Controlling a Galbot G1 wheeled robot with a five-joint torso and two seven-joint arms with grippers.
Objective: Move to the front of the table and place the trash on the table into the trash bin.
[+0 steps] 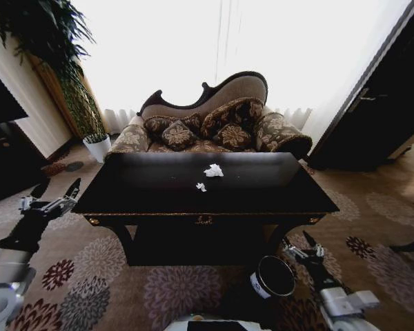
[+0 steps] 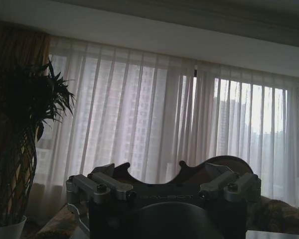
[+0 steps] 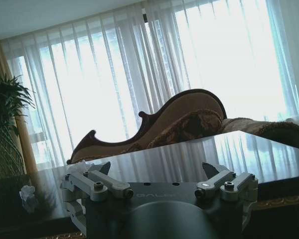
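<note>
Right pincer [image 3: 159, 185] body: raised letters on the dark front plate, they look like "GALBOT", faint.
Left pincer [image 2: 163, 191] body: the same raised letters on its dark plate, too dim to read for sure.
Trash bin [image 1: 272, 276] label: a white sticker on its side, the print is too small to read.

furnished living room, ornate sofa [image 1: 214, 117], sheer curtains [image 2: 154, 119], floral carpet [image 1: 90, 276], potted plant [image 1: 62, 76]
</note>
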